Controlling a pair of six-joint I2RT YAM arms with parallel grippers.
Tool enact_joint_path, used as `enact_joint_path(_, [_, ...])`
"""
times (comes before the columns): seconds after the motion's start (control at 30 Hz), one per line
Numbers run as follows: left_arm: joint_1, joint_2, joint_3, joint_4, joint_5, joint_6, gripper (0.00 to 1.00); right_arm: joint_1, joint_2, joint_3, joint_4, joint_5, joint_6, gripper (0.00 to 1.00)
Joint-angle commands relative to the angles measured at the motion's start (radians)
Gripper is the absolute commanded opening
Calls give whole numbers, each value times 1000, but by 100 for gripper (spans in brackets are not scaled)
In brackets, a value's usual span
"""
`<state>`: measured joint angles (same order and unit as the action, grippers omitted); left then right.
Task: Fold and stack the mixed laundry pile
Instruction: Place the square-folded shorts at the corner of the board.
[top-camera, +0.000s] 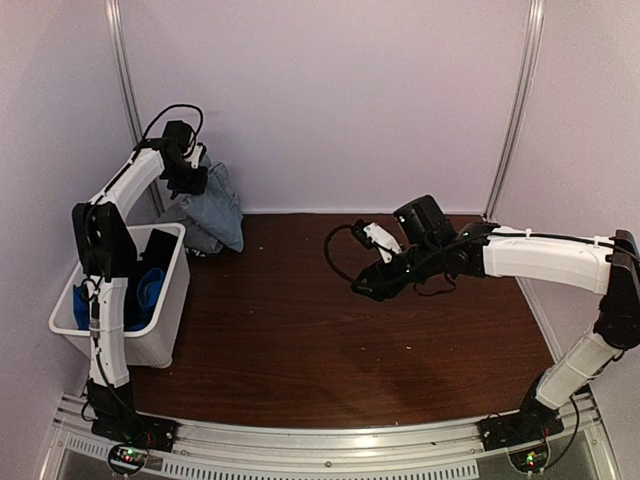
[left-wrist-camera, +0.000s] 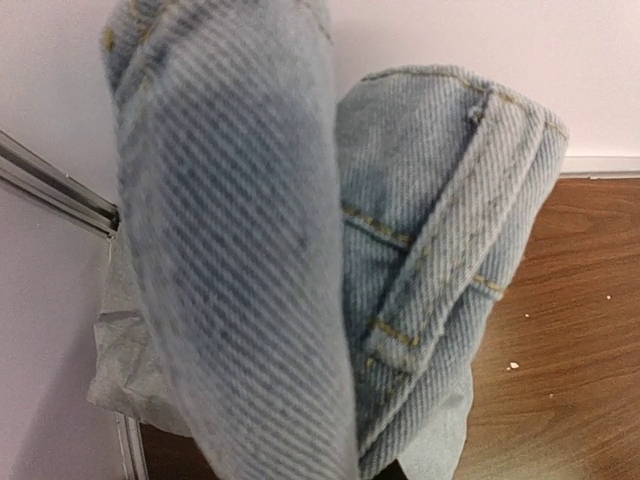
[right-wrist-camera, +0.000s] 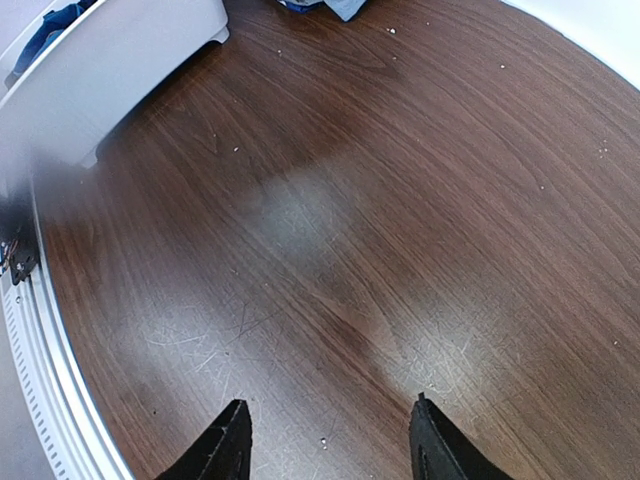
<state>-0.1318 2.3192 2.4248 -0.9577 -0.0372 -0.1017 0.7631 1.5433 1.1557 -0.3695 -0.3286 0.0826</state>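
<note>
Coarse twill denim (left-wrist-camera: 230, 250), glossy wood table (right-wrist-camera: 350, 250)

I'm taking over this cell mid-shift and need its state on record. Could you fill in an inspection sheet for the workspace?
Surface: dark wood table, scuffed, with a few white specks.
Job's things: denim garment hanging at back left; royal-blue fabric and black cloth in the white bin.
Clutter: nothing seen.
Grippers: left end effector shut on denim garment; right end effector open, empty, above bare table.
Cables: black cable loops at right wrist, away from the cloth.
Surroundings: pale walls, metal rails.
</note>
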Motion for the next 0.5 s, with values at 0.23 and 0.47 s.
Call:
enact_joint_path(0.23, [108, 36, -63, 184, -37, 68, 0, -4, 9, 43, -62, 16, 28, 53])
enact_joint_path(0.47, [150, 85, -51, 243, -59, 72, 3, -4, 18, 65, -97, 15, 49, 53])
